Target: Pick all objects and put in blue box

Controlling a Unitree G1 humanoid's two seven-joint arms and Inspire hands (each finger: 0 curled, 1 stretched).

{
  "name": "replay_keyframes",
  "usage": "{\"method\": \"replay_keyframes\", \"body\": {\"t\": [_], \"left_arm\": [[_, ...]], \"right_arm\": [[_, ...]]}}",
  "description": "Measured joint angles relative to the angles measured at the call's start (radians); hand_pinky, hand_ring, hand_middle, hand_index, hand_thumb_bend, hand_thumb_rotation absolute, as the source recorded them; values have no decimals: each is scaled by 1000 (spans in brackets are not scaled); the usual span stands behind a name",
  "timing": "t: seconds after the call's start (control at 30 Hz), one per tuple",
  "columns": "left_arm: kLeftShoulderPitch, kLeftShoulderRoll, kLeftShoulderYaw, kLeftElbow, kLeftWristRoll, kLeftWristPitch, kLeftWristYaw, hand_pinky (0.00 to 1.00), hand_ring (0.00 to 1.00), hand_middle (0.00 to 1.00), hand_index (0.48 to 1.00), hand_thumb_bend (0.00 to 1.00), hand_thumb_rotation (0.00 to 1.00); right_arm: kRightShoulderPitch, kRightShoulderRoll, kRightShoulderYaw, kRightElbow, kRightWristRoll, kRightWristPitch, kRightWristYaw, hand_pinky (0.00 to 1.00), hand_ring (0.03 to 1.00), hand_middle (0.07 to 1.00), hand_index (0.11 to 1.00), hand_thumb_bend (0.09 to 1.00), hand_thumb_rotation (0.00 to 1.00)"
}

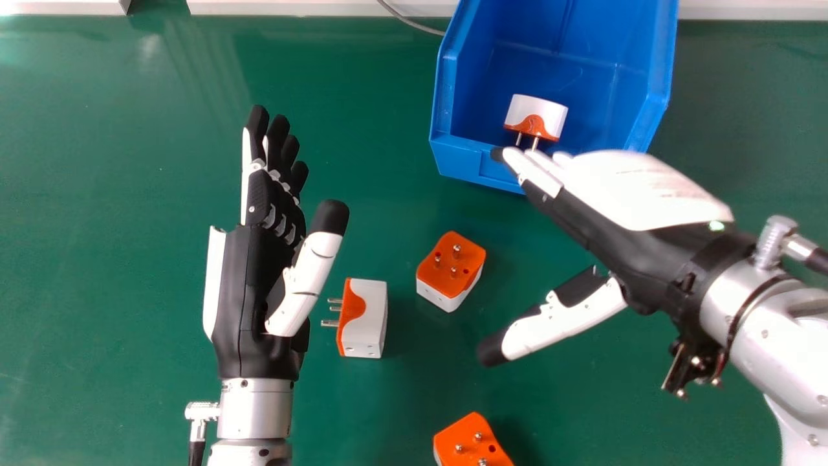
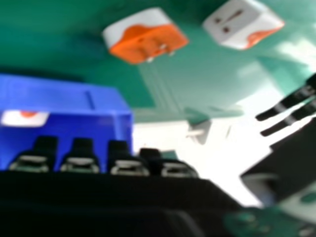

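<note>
Right hand (image 1: 621,223), left hand (image 1: 259,265): released | box (image 1: 466,158): by worktop's (image 1: 129,162) far edge, plug (image 1: 533,116) inside | risk: right hand, swung low, could catch box, dragging it askew

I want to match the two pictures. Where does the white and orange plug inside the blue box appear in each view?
Head view: the plug is above centre and to the right, inside the box's near end.
Right hand view: the plug is just past the box's wall edge, partly hidden.
Shared landmark: the blue box.
</note>
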Motion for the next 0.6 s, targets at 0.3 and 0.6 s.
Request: {"method": "replay_keyframes", "body": {"t": [0.3, 0.6], "left_arm": [[1, 0, 0, -1, -3, 10, -8, 1000, 1000, 1000, 1000, 720, 607], [1, 0, 2, -2, -2, 11, -12, 1000, 1000, 1000, 1000, 719, 604]], "right_arm": [[-26, 50, 82, 45, -45, -4, 16, 784, 893, 933, 976, 1000, 606], [-50, 118, 123, 127, -80, -7, -5, 731, 862, 913, 968, 1000, 600]]}}
